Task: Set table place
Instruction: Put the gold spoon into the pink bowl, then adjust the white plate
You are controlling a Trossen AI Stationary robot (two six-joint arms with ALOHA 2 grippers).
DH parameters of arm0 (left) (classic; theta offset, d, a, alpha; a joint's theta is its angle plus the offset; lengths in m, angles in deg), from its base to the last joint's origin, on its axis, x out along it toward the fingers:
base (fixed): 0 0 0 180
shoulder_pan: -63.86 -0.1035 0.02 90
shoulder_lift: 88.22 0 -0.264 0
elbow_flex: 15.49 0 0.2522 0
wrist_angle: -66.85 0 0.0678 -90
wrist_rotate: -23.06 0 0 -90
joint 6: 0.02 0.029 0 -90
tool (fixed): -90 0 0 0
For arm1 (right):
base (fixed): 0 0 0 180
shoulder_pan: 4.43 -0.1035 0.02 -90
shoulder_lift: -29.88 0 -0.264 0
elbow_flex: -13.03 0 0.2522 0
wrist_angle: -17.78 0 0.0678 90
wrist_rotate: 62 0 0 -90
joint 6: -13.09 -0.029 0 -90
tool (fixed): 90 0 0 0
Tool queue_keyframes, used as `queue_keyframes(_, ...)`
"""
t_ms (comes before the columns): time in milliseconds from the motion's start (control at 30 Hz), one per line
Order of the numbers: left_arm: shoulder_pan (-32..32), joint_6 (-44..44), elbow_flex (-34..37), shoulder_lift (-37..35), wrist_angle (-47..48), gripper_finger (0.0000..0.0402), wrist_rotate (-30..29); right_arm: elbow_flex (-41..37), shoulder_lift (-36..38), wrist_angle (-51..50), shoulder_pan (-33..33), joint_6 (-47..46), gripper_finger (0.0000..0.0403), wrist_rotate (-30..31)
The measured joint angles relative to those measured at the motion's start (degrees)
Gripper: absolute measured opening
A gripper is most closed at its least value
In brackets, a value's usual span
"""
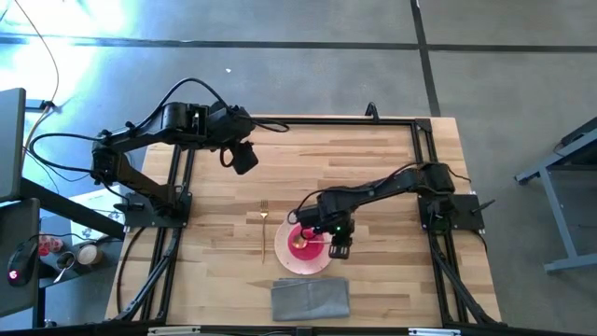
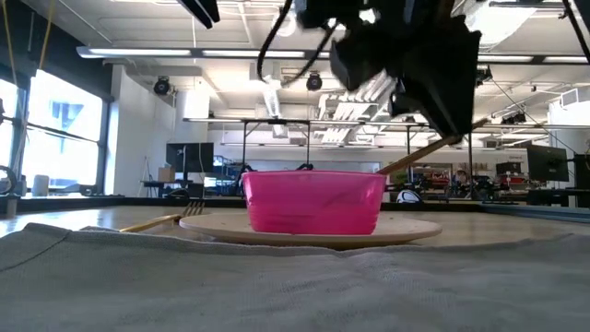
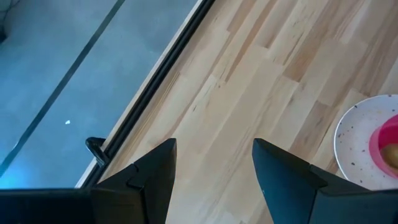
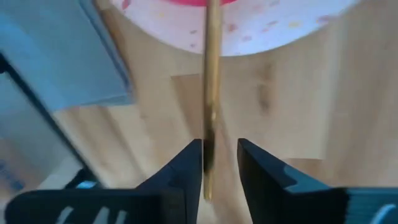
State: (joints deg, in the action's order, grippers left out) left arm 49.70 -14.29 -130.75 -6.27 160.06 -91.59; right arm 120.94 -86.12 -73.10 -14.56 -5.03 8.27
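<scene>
An off-white speckled plate (image 1: 308,263) lies near the table's (image 1: 373,163) front middle, with a pink bowl (image 1: 300,245) standing on it. They also show in the low view as plate (image 2: 406,228) and bowl (image 2: 313,203). A gold fork (image 1: 264,229) lies flat just left of the plate. A gold spoon (image 2: 419,155) has its head in the bowl, and its handle rises to the right. My right gripper (image 1: 338,246) is at the plate's right edge, part open around that handle. My left gripper (image 1: 244,159) hangs open and empty over the far left of the table. My right gripper has the spoon's handle (image 4: 211,121) between its two fingers, near the handle's free end. The handle lies against one finger (image 4: 186,168). The fingers come slanting down towards the table's right, across the handle. The handle slants up over the bowl's rim, with the spoon's head in the bowl.
A folded grey cloth (image 1: 311,299) lies at the front edge, just near of the plate. A black rail frame (image 1: 424,140) runs around the tabletop. Bare wood lies to the right of the plate and across the far half.
</scene>
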Motion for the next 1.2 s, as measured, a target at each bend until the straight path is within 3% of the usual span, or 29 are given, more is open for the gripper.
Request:
queue_keyframes(67,1.04,0.32,2.20,-1.06,-1.44,0.0202,-0.25,-0.01,3.01,-0.18,-0.06,-0.28,0.0096,4.87)
queue_keyframes(167,3.36,0.54,11.12,-5.37,-9.70,0.0202,-0.47,-0.11,9.56,0.06,-0.02,-2.91,0.0096,18.58)
queue_keyframes(333,4.35,-0.11,35.00,-18.43,-30.33,0.0197,5.04,-1.81,23.88,0.25,1.45,-9.26,0.0090,37.52)
queue_keyframes(467,2.78,-1.54,53.84,-31.42,-49.75,0.0175,12.32,-10.60,39.13,6.54,3.82,-11.64,0.0069,44.03)
queue_keyframes(667,-0.29,-4.89,73.42,-48.10,-69.57,0.0121,14.97,-31.31,63.57,29.26,8.42,-2.61,0.0008,45.00)
queue_keyframes(900,-3.07,-6.64,83.47,-59.27,-71.07,0.0010,16.62,-53.82,86.89,53.48,14.14,6.59,0.0002,41.86)
queue_keyframes(1200,-3.21,-7.97,95.76,-66.49,-84.09,0.0004,16.62,-72.27,105.80,65.01,20.51,6.51,0.0000,34.09)
